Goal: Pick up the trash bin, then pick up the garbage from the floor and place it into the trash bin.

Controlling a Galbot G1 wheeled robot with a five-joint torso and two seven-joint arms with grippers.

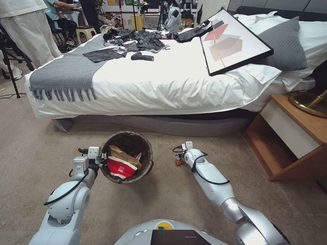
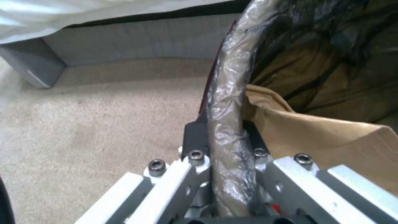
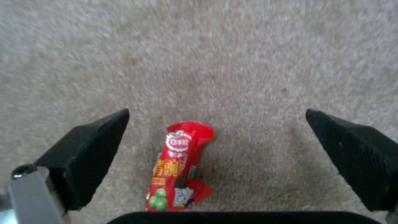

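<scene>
While left claw point(image 2: 226, 137) pinches trash bin point(image 1: 146, 163), right claw point(image 3: 215, 149) gapes above wrapper point(image 3: 178, 168).

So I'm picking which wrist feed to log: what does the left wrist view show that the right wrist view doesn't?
Left wrist view alone: the left claw shut on the bag-lined rim of the trash bin, tan paper inside it, and the bed base behind. Right wrist view alone: the right claw open over a red snack wrapper lying on the floor. Both share the beige carpet.
</scene>
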